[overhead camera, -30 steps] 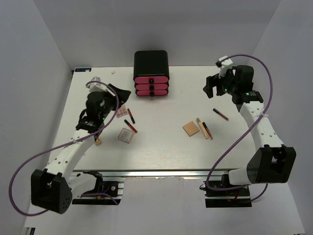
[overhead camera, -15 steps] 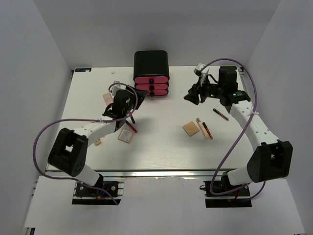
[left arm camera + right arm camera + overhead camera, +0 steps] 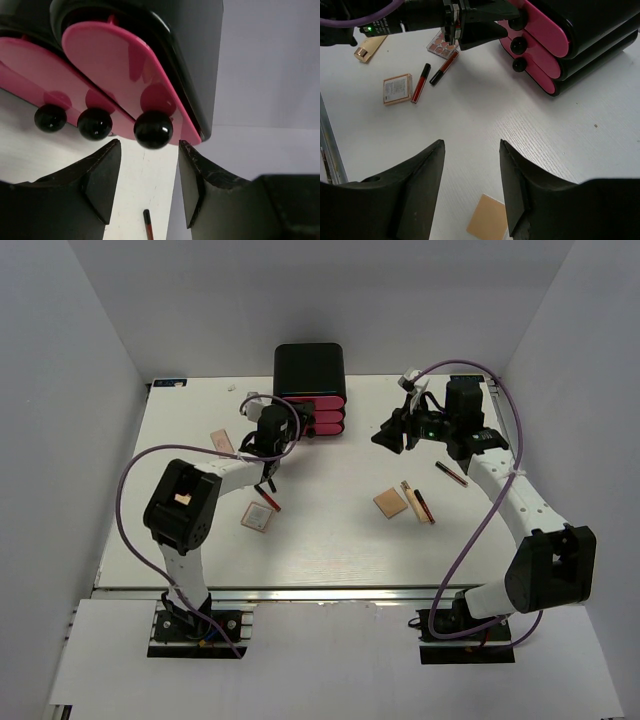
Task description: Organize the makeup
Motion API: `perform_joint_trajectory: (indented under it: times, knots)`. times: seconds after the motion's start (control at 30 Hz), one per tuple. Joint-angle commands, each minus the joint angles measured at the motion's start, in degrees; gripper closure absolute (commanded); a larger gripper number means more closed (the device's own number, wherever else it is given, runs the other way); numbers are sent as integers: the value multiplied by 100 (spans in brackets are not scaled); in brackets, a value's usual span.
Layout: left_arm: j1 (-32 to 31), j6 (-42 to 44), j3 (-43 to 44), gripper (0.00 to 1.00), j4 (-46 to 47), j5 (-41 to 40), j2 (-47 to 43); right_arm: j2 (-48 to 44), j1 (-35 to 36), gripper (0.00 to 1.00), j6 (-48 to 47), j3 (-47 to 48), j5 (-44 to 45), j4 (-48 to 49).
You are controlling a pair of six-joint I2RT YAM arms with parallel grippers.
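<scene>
black knob (image 3: 153, 129) seemingly just beyond parted left gripper (image 3: 149, 149); right gripper (image 3: 471, 144) parted too.

The bottom edge of the right wrist view cuts off the tan palette (image 3: 489, 221).

The white table (image 3: 330, 550) carries a black box (image 3: 310, 368) with pink drawers at its rear middle. Left of centre lie a pink palette (image 3: 222, 441), a square palette (image 3: 258, 517) and a red-and-black stick (image 3: 267, 499). Right of centre lie a tan square (image 3: 390, 503), beige sticks (image 3: 409, 496) and two red sticks (image 3: 452, 474).
</scene>
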Motion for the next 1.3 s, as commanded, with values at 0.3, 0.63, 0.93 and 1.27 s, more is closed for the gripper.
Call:
perform_joint_trajectory:
  times: [0.3, 0.63, 0.93, 1.27]
  knots:
    - [-31, -146, 572, 57, 68, -506, 346, -141, 37, 45, -18, -189, 150, 269]
    - [-48, -208, 142, 83, 331, -288, 180, -141, 37, 44, -114, -233, 237, 251]
    - [-338, -190, -1572, 85, 692, -234, -1182, -97, 37, 42, -106, -356, 246, 304]
    - [-365, -94, -1758, 44, 561, 29, -1438, 53, 28, 28, -307, -338, 325, 129]
